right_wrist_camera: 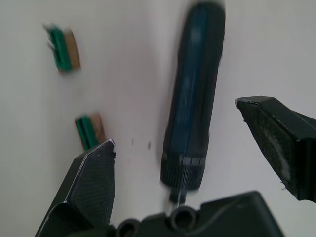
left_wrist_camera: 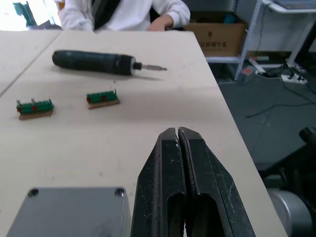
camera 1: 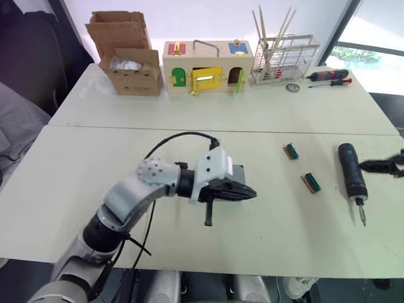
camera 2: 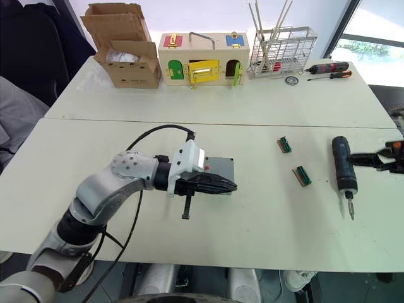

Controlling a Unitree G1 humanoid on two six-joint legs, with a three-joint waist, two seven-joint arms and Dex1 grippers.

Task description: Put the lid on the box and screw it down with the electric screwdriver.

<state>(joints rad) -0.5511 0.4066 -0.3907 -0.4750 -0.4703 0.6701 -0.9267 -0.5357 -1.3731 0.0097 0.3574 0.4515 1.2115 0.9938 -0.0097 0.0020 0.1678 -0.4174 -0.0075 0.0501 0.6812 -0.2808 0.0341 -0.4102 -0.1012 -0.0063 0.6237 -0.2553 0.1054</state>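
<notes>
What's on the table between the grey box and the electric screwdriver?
Two small green connector pieces lie between the box and the screwdriver, as the right eye view shows.

This looks like a robotics lab or test workroom rather than a home. Two plain white tables (camera 1: 126, 158) stand pushed together by a large window (camera 1: 366, 38), laid out with practice items: an open cardboard carton (camera 1: 129, 60), a wooden box with coloured doors (camera 1: 208, 66), a wire rack (camera 1: 287, 57) holding thin sticks, two red-and-black hand screwdrivers (camera 1: 328, 77), two small green terminal blocks (camera 1: 300, 167) and the electric screwdriver (camera 1: 351, 178). The left wrist view shows a grey floor with loose cables (left_wrist_camera: 291, 84), a metal shelf frame (left_wrist_camera: 252, 34), another carton (left_wrist_camera: 219, 35) and a person in a white top (left_wrist_camera: 123, 12) seated at the table's end, possibly an operator.
</notes>
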